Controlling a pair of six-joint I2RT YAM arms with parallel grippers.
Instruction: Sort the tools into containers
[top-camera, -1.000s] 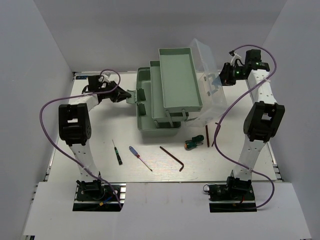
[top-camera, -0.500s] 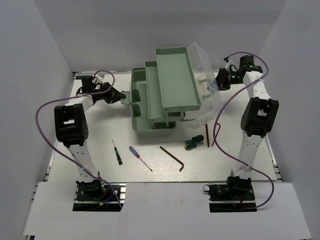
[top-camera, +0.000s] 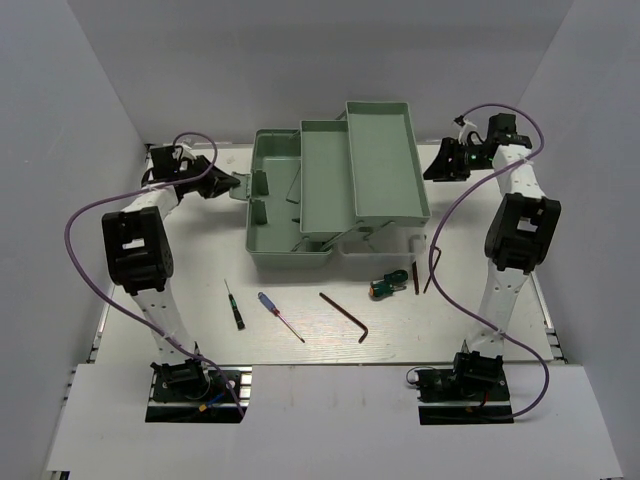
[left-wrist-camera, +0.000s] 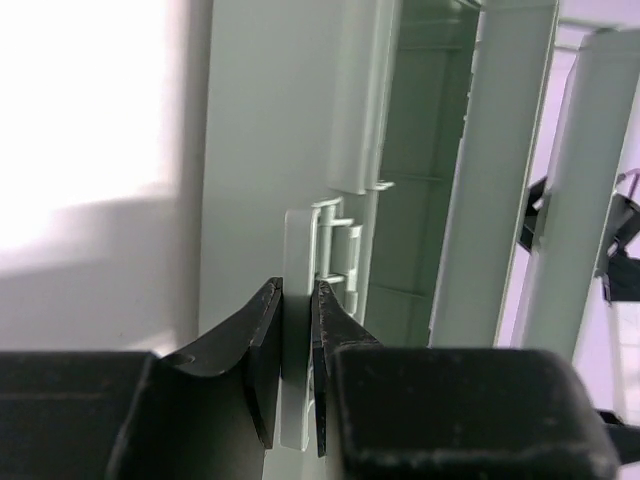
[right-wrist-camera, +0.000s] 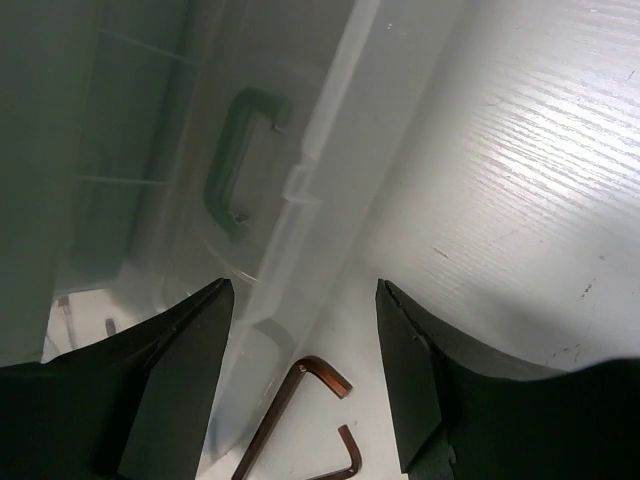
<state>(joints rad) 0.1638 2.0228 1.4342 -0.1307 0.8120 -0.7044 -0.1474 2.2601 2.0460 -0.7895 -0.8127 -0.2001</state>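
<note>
Toolbox (top-camera: 270, 262) open, nothing sorted yet.
Your left gripper (left-wrist-camera: 296, 290) pinches its end tab (left-wrist-camera: 297, 240); your right gripper (right-wrist-camera: 303, 290) gapes empty; the tools (top-camera: 346, 316) lie before the toolbox.

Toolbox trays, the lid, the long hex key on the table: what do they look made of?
Trays: likely moulded plastic, an opaque matte mint green with thin, even walls.
Lid: translucent plastic; the green handle shows through it.
Hex key: probably metal, a thin bent rod with a dark reddish-brown finish.
</note>
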